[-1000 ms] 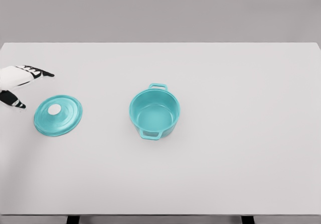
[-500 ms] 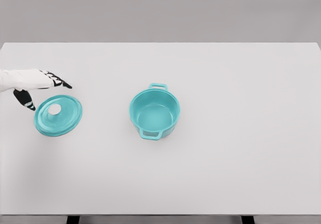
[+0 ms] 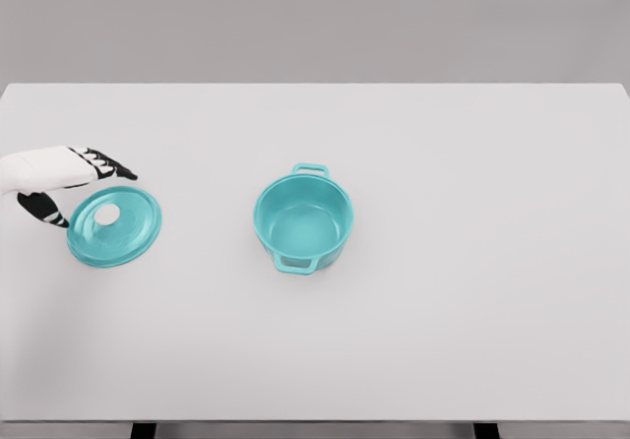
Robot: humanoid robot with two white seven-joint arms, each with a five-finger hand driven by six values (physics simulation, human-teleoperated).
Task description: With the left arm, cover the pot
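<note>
Just below the left hand's fingers [image 3: 110,168] lies the lid [image 3: 114,226].

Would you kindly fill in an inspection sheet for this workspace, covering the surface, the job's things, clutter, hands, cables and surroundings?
Surface: white table, flat, with the pot and lid on it.
Job's things: teal pot, upright and uncovered, near the middle; teal lid lying flat at the left, apart from the pot, with a white knob.
Clutter: nothing seen.
Hands: left hand at the lid's upper-left edge, fingers spread, holding nothing; right hand not in view.
Cables: nothing seen.
Surroundings: plain grey backdrop; dark table legs at the bottom edge.
</note>
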